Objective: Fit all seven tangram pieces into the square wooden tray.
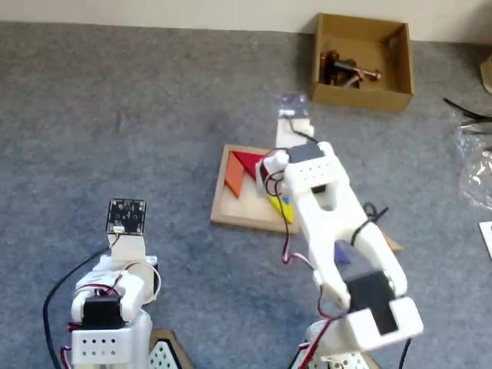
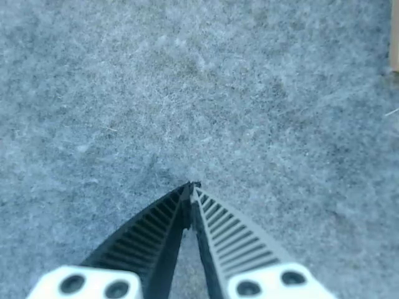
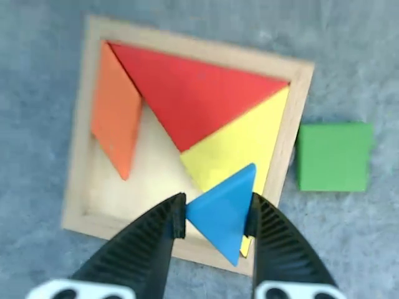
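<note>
The flat blue triangle (image 3: pixel 223 212) is pinched between the right gripper's (image 3: pixel 217 208) fingers over the wooden tray's (image 3: pixel 299 112) 4 o'clock corner. It overlaps the yellow piece (image 3: pixel 243 146), with its long edge running along the fingers and one tip aimed inward. That arm stretches in from the tray's 5 o'clock, while the left gripper (image 2: pixel 192 187), at 9 o'clock, hangs closed over grey carpet (image 2: pixel 187 81).
</note>
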Controlling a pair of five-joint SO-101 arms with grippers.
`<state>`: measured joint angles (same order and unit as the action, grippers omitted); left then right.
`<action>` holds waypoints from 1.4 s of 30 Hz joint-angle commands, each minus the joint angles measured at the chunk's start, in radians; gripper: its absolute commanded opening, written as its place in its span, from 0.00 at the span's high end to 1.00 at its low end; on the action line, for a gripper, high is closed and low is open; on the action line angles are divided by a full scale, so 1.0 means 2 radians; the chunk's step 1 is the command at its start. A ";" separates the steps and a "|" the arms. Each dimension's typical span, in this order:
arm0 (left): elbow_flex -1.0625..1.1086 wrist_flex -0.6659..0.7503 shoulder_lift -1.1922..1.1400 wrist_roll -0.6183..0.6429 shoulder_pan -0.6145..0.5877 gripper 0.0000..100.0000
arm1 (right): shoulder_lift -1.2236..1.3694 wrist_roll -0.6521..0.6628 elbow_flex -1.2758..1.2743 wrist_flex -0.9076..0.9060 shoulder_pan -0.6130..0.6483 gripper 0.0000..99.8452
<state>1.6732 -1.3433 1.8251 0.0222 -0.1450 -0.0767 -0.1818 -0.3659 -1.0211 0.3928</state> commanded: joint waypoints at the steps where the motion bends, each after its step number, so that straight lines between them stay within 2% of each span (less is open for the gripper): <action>1: 0.011 -0.004 0.003 -0.003 -0.007 0.99 | -0.063 -0.007 0.000 -0.004 -0.007 0.86; 11: 0.011 -0.004 0.003 -0.003 -0.007 0.99 | -0.078 -0.007 -0.066 0.054 -0.005 0.86; 42: 0.011 -0.004 0.003 -0.003 -0.007 0.99 | -0.079 -0.007 -0.069 0.053 -0.003 0.86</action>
<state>1.6732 -1.3433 1.8251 0.0222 -0.1450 -0.1795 -0.1880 -0.5117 -0.9383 0.3928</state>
